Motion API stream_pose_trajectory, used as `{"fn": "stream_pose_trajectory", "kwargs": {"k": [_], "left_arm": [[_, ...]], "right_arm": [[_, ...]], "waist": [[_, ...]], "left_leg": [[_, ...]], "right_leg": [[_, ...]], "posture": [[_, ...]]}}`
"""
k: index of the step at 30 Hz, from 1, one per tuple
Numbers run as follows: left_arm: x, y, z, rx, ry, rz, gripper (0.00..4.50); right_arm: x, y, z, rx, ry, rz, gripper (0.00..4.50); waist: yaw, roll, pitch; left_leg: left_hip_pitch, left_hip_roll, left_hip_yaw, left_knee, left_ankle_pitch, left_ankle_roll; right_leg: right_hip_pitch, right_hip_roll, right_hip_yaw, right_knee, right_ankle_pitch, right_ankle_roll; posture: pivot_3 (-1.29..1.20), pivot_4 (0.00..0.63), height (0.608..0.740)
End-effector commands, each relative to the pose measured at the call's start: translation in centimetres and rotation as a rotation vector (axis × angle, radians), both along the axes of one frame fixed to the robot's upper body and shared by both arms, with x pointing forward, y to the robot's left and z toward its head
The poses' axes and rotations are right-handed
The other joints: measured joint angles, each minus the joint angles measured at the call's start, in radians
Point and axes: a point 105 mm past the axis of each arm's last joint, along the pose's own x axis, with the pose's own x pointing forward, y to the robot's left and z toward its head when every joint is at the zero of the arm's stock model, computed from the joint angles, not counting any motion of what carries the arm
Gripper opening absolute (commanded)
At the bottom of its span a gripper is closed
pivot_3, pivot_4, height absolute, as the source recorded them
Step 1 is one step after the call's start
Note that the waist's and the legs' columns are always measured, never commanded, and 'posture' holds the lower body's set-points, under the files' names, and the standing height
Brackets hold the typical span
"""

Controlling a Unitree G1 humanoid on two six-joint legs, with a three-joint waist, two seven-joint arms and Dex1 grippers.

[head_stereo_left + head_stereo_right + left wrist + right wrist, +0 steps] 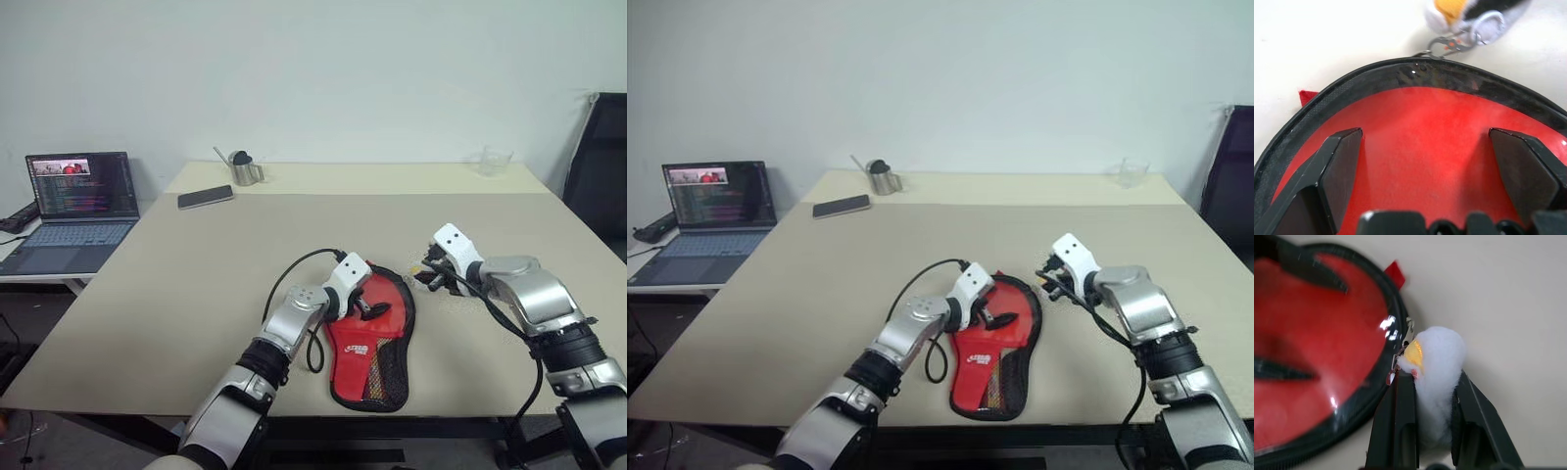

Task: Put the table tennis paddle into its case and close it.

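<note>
Head pair: we look forward and down over the table [196, 294], whole top in view. Left wrist: pressed close above the case [1420, 132]. Right wrist: close on the charm [1437, 367], case rim alongside. Both wrist views share that rim and charm

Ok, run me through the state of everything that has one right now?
Case: flat on the table, zip edge looks shut round the head end.
Charm: pinched by the right gripper, clipped to the case's zip.
Left gripper: jaws wide open, over the case's red face.
Laptop: lid up, screen lit.
Phone: lying flat, screen dark.
Metal cup: upright.
</note>
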Motion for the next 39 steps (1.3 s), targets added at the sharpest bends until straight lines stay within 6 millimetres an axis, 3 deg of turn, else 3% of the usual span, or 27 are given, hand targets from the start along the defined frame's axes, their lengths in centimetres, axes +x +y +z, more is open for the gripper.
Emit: {"fn": "stream_pose_trajectory", "kwargs": {"k": [1, 7, 21, 29, 39], "left_arm": [[-1.5, 2.3, -6.4, 0.187, 0.163, 0.035, 4.5], [-1.5, 2.0, -6.7, 0.199, 0.171, 0.027, 4.5], [-1.8, 1.2, -7.5, 0.22, 0.19, 0.01, 4.5], [-2.2, 0.8, -7.9, 0.238, 0.192, -0.021, 4.5], [-2.4, 0.8, -8.1, 0.256, 0.199, -0.043, 4.5]], "right_arm": [[-1.1, 0.0, 1.6, -0.013, -0.043, 0.095, 0.36], [-4.3, 0.2, 1.6, -0.033, -0.013, 0.284, 0.36], [-10.6, 0.9, -0.2, -0.062, 0.118, 0.55, 0.36], [-14.9, 2.6, -0.8, 0.126, 0.313, 0.646, 0.36], [-17.6, 3.0, -1.3, 0.194, 0.407, 0.691, 0.36]], "waist": [[0.001, 0.0, 0.0], [0.008, 0.0, -0.001], [0.018, -0.002, -0.002], [0.02, -0.003, -0.003], [0.021, -0.002, -0.005]], "left_leg": [[-0.001, 0.0, 0.0, 0.0, 0.0, 0.0], [-0.005, -0.001, -0.005, 0.0, 0.0, 0.0], [-0.007, 0.0, -0.007, 0.0, -0.001, 0.001], [-0.003, 0.0, -0.012, 0.0, -0.002, 0.0], [-0.004, 0.001, -0.022, 0.0, -0.005, -0.001]], "right_leg": [[0.0, 0.0, 0.0, 0.0, 0.0, 0.0], [0.001, -0.001, -0.006, -0.008, 0.0, 0.001], [0.002, -0.001, -0.007, -0.011, 0.001, 0.002], [0.011, -0.002, -0.013, -0.016, 0.0, 0.003], [0.018, -0.002, -0.023, -0.027, 0.0, 0.003]], "posture": [[0.0, 0.15, 0.74], [0.0, 0.15, 0.74], [0.0, 0.15, 0.74], [0.0, 0.15, 0.74], [0.0, 0.15, 0.74]]}}
